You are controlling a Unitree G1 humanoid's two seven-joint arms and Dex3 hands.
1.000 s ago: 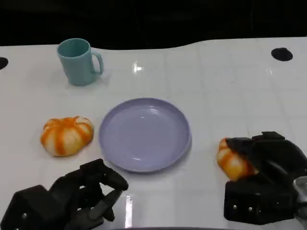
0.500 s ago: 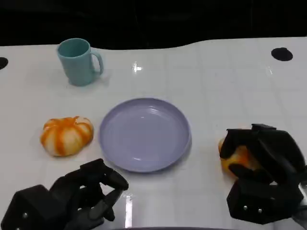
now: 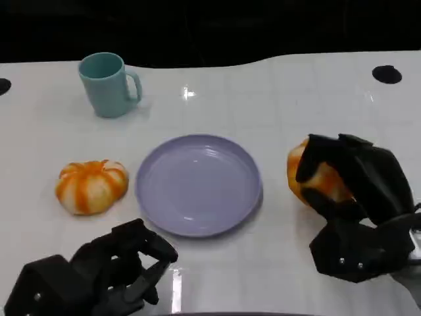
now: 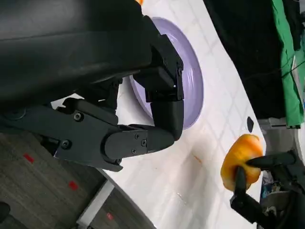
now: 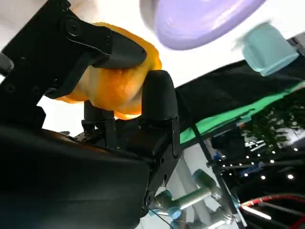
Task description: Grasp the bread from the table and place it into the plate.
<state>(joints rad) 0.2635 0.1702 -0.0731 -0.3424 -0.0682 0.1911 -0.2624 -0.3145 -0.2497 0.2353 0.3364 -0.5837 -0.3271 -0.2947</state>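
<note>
Left hand (image 3: 99,276): sits at the near table edge, fingers curled inward, nothing between them. In the left wrist view the same hand (image 4: 119,119) shows its fingers folded toward the shell, with bare white table (image 4: 190,191) beneath them.

Right hand (image 3: 352,197): fingers are wrapped over and around the orange bread (image 3: 314,178), which it grips. Black fingers cover most of the loaf's right side; the exposed orange part faces the plate. The bread is lifted clear of the table. In the right wrist view the fingers (image 5: 109,47) press over the bread (image 5: 114,88) from one side and a thick digit braces it from the other; the grasp is closed firmly on it. The left wrist view shows that loaf (image 4: 240,157) beyond the plate with black fingertips clasping it.

Plate (image 3: 151,204): lilac, round, just ahead of the left hand and directly to the left of the right hand. Its rim lies near the held bread but apart from it. Nothing lies in it.

Second bread (image 3: 91,185): orange with pale stripes, on the table ahead of the left hand, just beside the plate's left rim, untouched.

Mug (image 3: 108,84): teal, upright, handle toward the right, well beyond the left hand near the table's far edge.
</note>
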